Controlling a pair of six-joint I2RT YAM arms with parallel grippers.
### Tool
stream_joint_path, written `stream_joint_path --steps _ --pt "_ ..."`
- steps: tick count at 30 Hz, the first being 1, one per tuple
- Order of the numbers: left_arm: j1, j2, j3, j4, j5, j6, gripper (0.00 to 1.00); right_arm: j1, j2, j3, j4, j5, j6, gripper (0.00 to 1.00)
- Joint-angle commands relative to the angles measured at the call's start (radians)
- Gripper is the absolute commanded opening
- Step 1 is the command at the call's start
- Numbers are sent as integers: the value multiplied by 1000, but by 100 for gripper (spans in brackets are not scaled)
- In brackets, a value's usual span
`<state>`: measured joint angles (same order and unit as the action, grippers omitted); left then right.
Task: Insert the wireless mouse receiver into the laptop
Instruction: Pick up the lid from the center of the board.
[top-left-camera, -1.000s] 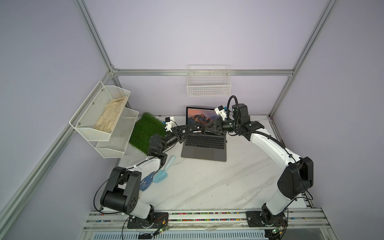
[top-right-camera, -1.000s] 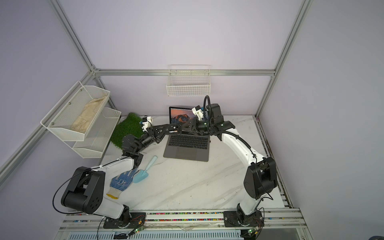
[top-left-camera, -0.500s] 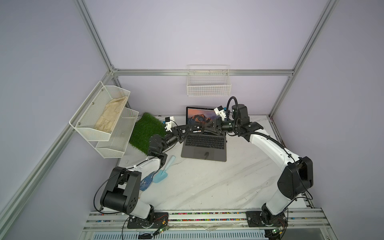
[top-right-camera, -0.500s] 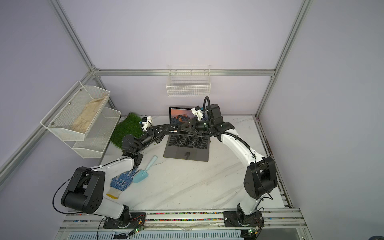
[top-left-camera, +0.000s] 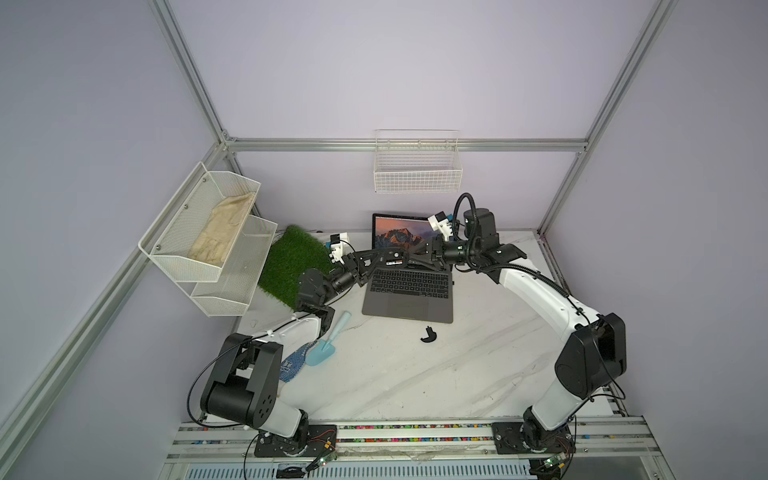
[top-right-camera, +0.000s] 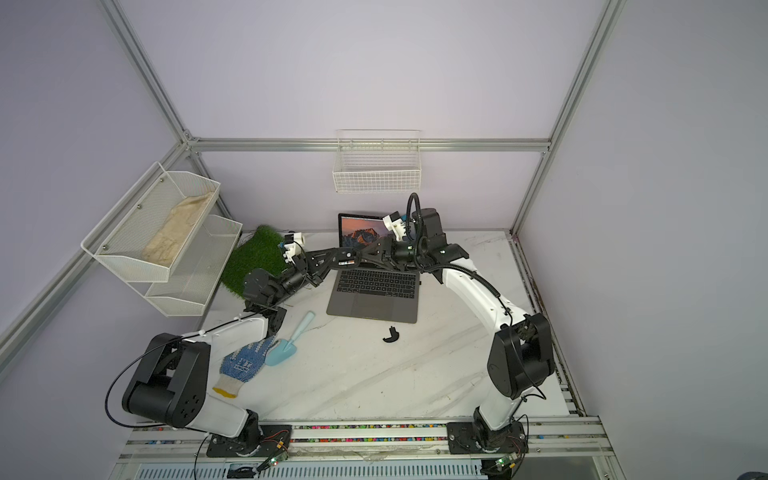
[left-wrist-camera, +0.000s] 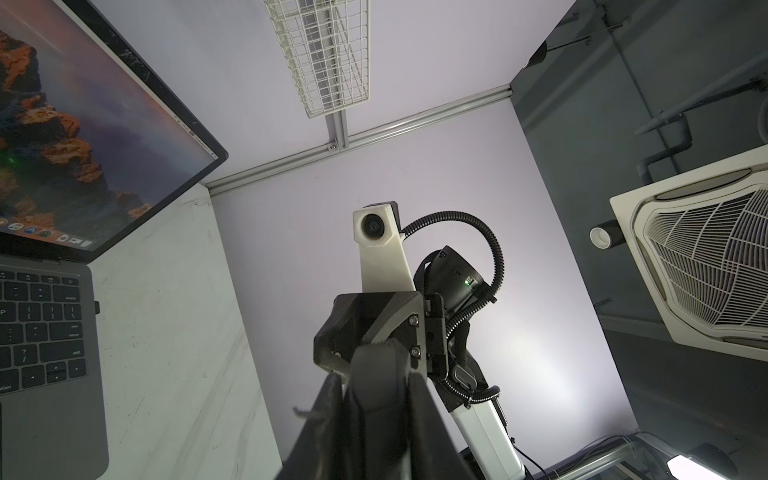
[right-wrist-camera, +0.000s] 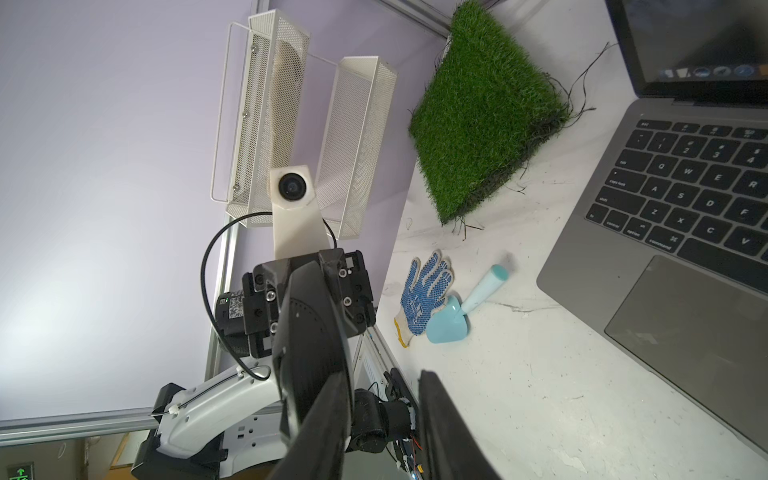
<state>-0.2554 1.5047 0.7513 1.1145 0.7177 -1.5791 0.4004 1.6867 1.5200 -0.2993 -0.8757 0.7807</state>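
While both arms are stretched over the rear of the laptop (top-left-camera: 406, 305), the black mouse (right-wrist-camera: 309, 328) is clamped in the closed left gripper (left-wrist-camera: 376, 378). The right gripper (right-wrist-camera: 384, 374) is held just beside it, jaws parted, with nothing between them. The wireless mouse receiver (left-wrist-camera: 96, 307) is seen as a tiny dark stub against the laptop's right side edge. A black half-round cover (top-left-camera: 429, 334) is laid on the table (top-left-camera: 415, 374) near the laptop's front.
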Motion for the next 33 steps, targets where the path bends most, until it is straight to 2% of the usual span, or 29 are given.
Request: stream_joint_path --steps 1,11,15,17,18,21,24,25,28,33 --pt "-1 -37 11 57 1 5 0 8 -36 -11 31 1 0 33" --pt "2 -40 4 47 -3 14 0 6 -42 -33 31 27 2 33" --pt "36 -80 -51 -2 -50 47 0 -3 -92 -83 11 109 -59 36" --pt "65 -146 -106 -99 -110 106 0 -3 -146 -124 -84 246 -286 40" --pt "79 -182 -134 -167 -144 145 0 14 -178 -146 -151 376 -440 38" --pt "114 -266 -174 -362 -218 255 0 116 -231 -241 -272 628 -878 38" --pt "135 -326 -179 -490 -248 334 0 234 -236 -343 -358 744 -1297 48" --pt "143 -341 -179 -524 -250 353 0 252 -229 -389 -375 783 -1399 49" --pt "168 -378 -194 -570 -262 376 0 265 -195 -460 -381 828 -1575 49" --pt "218 -417 -200 -649 -260 412 0 272 -184 -517 -351 752 -1748 48"
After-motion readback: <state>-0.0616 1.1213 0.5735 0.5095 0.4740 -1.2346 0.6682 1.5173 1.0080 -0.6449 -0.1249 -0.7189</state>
